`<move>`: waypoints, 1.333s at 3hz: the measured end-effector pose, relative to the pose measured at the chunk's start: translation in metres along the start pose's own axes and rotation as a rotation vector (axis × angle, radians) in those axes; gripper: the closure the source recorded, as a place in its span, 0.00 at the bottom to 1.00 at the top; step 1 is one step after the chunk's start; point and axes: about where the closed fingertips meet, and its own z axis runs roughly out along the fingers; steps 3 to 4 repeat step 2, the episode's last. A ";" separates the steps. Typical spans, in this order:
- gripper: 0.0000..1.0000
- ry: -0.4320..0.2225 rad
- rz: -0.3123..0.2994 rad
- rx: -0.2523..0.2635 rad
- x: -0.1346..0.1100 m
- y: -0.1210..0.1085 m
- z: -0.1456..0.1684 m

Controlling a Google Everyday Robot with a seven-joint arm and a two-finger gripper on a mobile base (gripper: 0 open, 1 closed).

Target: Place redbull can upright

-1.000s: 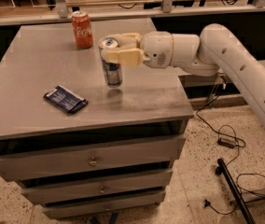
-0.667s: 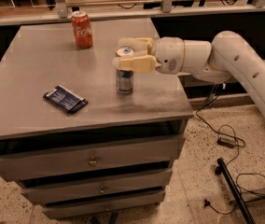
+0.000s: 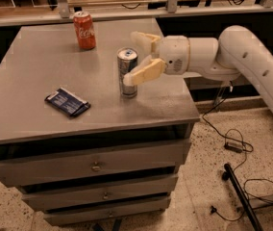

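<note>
The slim blue-and-silver metal redbull can (image 3: pixel 127 76) is seen standing upright on the grey table top (image 3: pixel 31 71), near the side where the arm comes in, between the spread fingers of the cream-coloured two-finger gripper (image 3: pixel 132 57). The can is judged to be light, stiff but thin-walled, and smooth. It may therefore slide in a grip or be tipped easily on its narrow base. A hold around the middle of its body, with moderate force, is considered the safest.

The gripper is opened wide and nothing is clamped by it. The near finger (image 3: pixel 146 71) is seen across the front of the can, and whether it touches cannot be told. The far finger (image 3: pixel 143 37) is seen apart, behind the can.

Farther out, an orange-red Coca-Cola can (image 3: pixel 84 30) is found upright near the back edge. A flat dark blue packet (image 3: pixel 68 102) is laid nearer the front edge, on the side of the redbull can away from the arm.
</note>
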 end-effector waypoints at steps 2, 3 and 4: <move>0.00 0.111 -0.100 0.061 -0.026 0.015 -0.024; 0.00 0.111 -0.100 0.061 -0.026 0.015 -0.024; 0.00 0.111 -0.100 0.061 -0.026 0.015 -0.024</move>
